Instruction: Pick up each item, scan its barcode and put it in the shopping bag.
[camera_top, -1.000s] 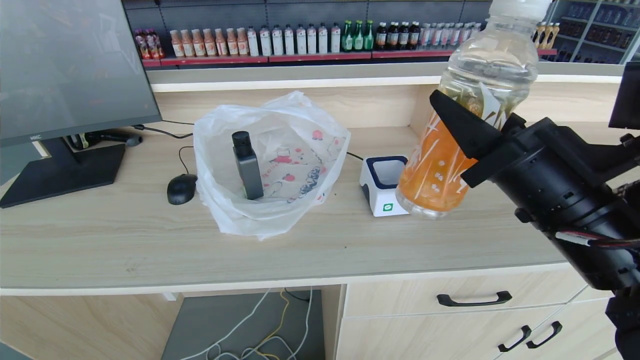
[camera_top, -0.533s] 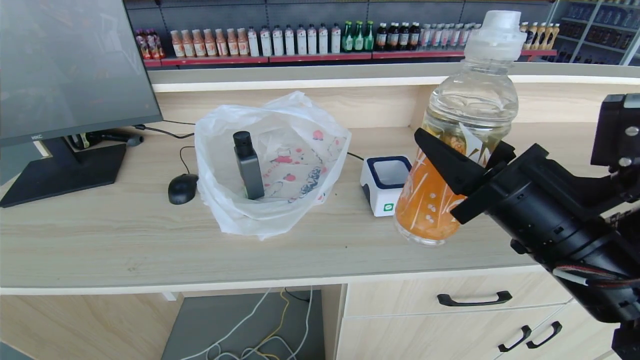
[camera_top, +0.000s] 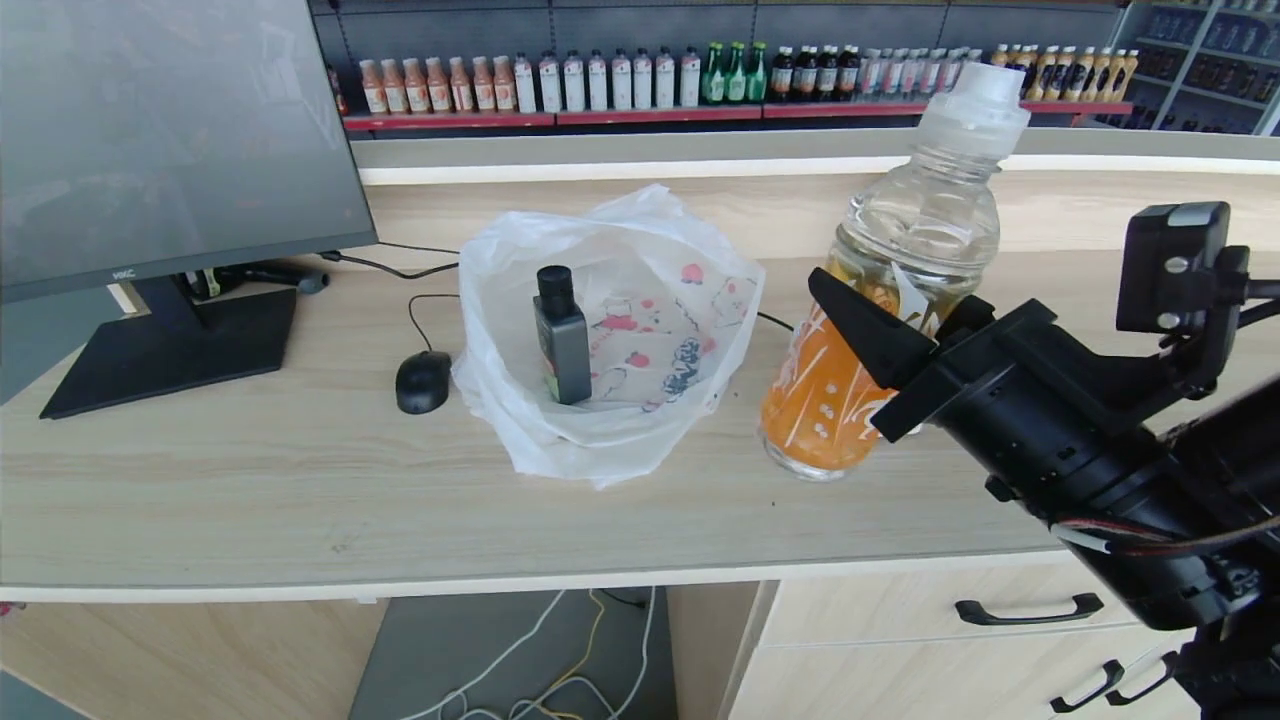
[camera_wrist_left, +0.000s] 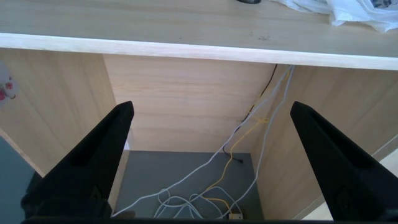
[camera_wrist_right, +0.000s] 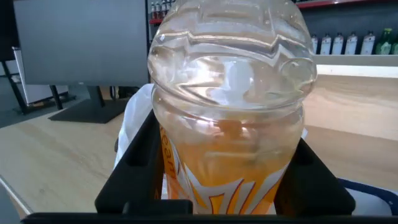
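Observation:
My right gripper is shut on a clear bottle of orange drink with a white cap, gripping it at mid-height. The bottle leans slightly, its base high over the wooden counter, just right of the white plastic shopping bag. A dark bottle stands upright inside the bag. In the right wrist view the bottle sits between the black fingers, and the blue-rimmed white scanner lies behind it. My left gripper hangs open above the level of the counter top.
A monitor on a black stand is at the counter's left, with a black mouse beside the bag. Drawers with black handles sit under the right side. Loose cables hang below the counter. Shelves of bottles line the back.
The head camera has shifted, sliding the scene to the right. My right gripper has lowered the orange drink bottle and carried it left, in front of the scanner and closer to the bag.

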